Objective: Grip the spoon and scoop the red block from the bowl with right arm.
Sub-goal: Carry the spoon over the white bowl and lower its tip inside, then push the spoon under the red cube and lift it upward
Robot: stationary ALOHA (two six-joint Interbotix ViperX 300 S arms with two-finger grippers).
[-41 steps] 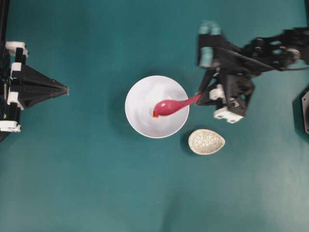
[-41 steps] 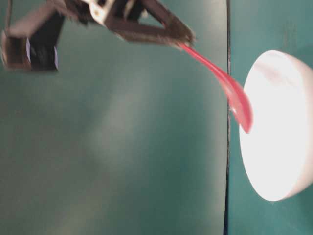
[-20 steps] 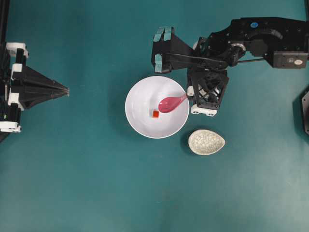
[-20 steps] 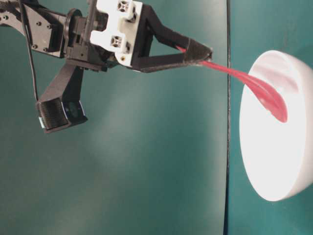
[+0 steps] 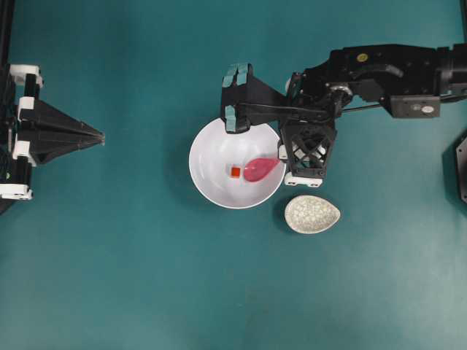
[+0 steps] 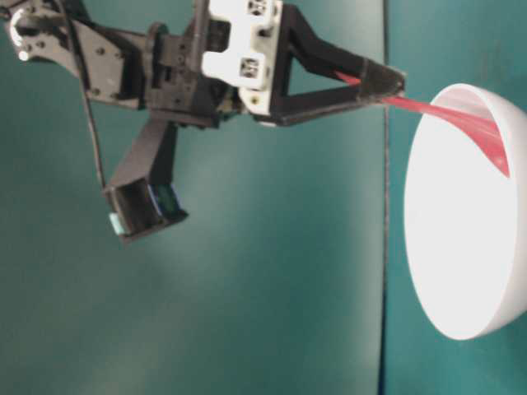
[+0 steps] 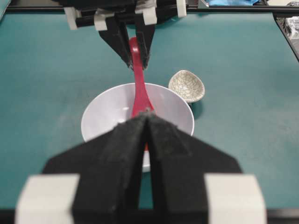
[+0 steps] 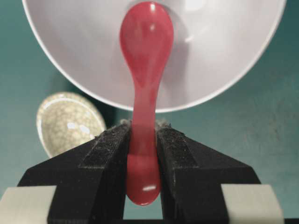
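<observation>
The white bowl point(image 5: 211, 146) sits mid-table. The tiny red block point(image 5: 235, 172) lies on its floor. My right gripper point(image 5: 281, 155) is at the bowl's right rim, shut on the handle of the pink spoon point(image 5: 259, 169). The scoop reaches into the bowl and lies just right of the block. In the right wrist view the jaws point(image 8: 142, 128) clamp the spoon point(image 8: 145, 46) over the bowl point(image 8: 224, 56); the block is hidden there. The table-level view shows the spoon point(image 6: 469, 127) sloping down into the bowl point(image 6: 461, 247). My left gripper point(image 5: 99, 136) is shut and empty at the far left.
A small speckled cream oval dish point(image 5: 312, 214) sits just below and right of the bowl, close under the right gripper's body. The right wrist camera mount point(image 5: 237, 98) hangs over the bowl's upper rim. A dark object point(image 5: 460, 171) lies at the right edge.
The right arm has swung left towards the bowl and turned its wrist. The scoop came off the block, then dropped lower in the bowl beside it. The left arm has not moved.
</observation>
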